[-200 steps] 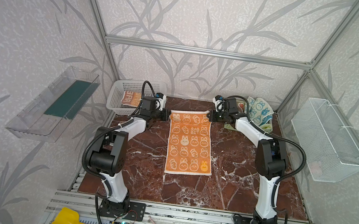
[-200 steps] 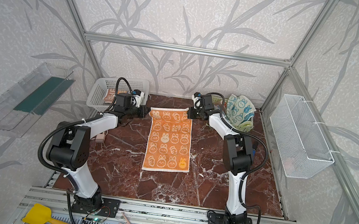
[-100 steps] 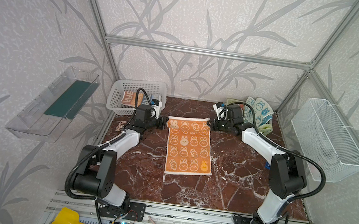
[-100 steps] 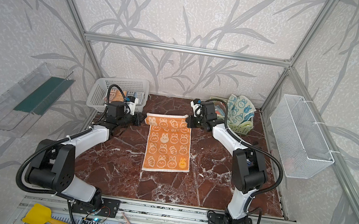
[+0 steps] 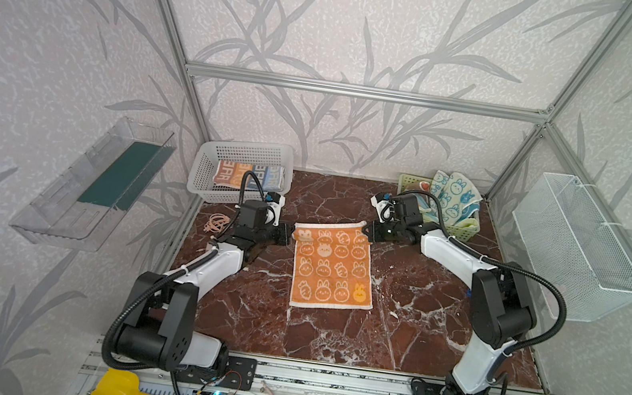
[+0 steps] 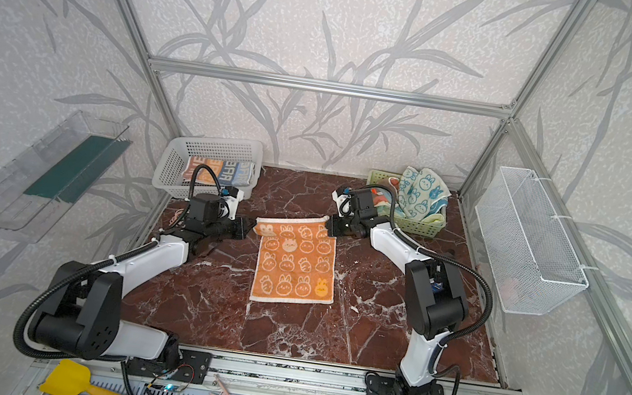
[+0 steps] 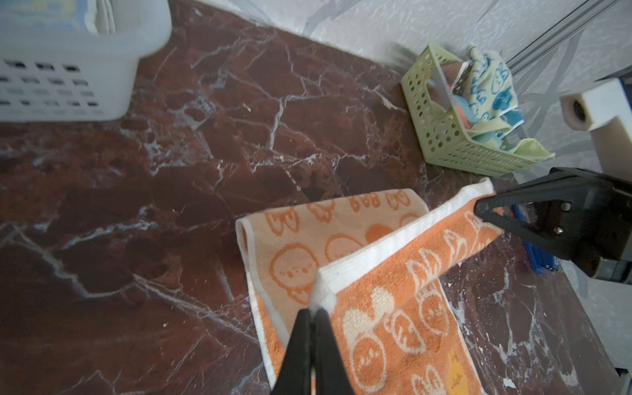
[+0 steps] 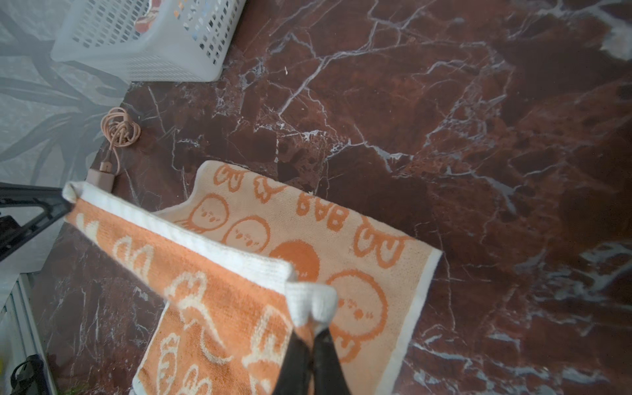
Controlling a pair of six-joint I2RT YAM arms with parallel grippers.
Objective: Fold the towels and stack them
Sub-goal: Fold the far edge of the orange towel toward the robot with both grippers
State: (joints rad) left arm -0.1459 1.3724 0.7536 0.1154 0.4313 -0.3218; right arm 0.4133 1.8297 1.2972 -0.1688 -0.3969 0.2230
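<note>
The orange bunny towel [image 5: 331, 268] was found mid-table on the marble tabletop [image 5: 328, 334], its near end flat and its far hem lifted and carried toward the front, so the paler underside was shown in both wrist views. A second before, it had been spread out longer, with both grippers already holding its far corners off the table. Since then the corners had been drawn forward, and the towel's footprint was shortened. The left gripper [image 5: 287, 233] was seen pinched tight on the far-left corner of the white hem, and the right gripper [image 5: 368, 231] was clamped likewise on the far-right corner. The first half-fold was judged begun but not finished, since the hem was not yet laid on the near edge. White basket [image 5: 204, 176], back left: one folded orange/blue lettered towel [image 5: 248, 174] was held inside, so one towel was counted as put away. Green basket [image 5: 462, 232], back right: a white towel with blue bunnies [image 5: 453, 194] was draped on top, with more cloth beneath, mostly hidden. Wire basket [image 5: 575, 252] on the right wall: contents could not be made out. Clear wall tray [image 5: 93, 184], left: only a dark green strip was seen.
</note>
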